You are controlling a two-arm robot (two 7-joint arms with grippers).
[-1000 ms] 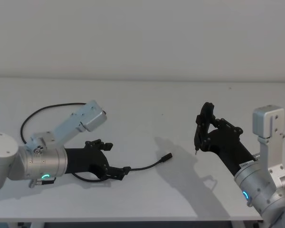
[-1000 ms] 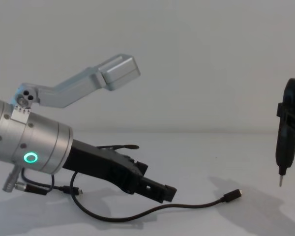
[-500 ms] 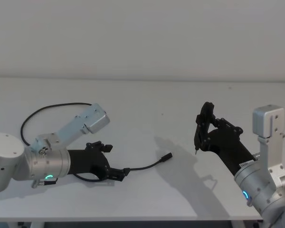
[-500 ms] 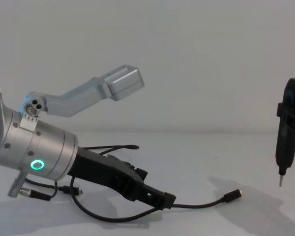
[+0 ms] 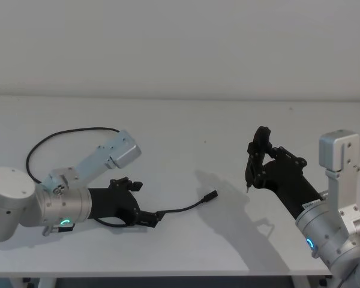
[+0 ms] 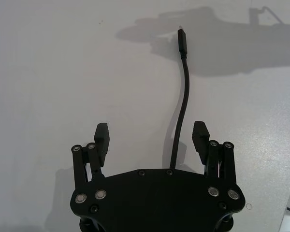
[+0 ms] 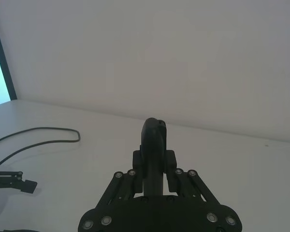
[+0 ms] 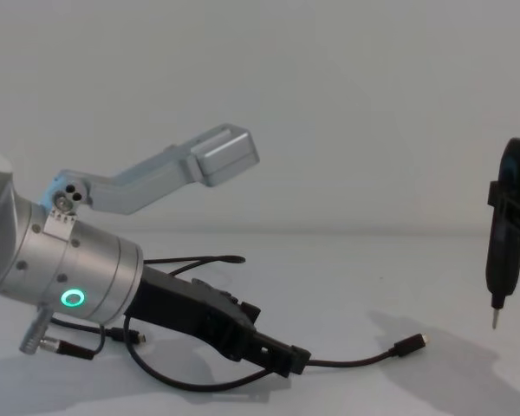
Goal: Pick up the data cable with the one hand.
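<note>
The data cable lies on the white table. Its plug points to the right, and its long tail loops back on the left. My left gripper, the one hand with the green ring, is open and low over the table. In the left wrist view this gripper straddles the cable, which runs nearer one finger and touches neither. From the chest, its tips sit just above the cable. My right gripper hangs raised at the right, shut on a narrow black pointed tool.
A short black wire hangs from the silver connector under the left wrist. A silver bracket juts above that wrist. The table's front edge is close below the left arm. Tabletop with the cable's plug end on it separates the two arms.
My left arm has swung slightly and lowered, bringing its open fingers closer to the table around the cable. The cable, its plug and the right arm have stayed still.
</note>
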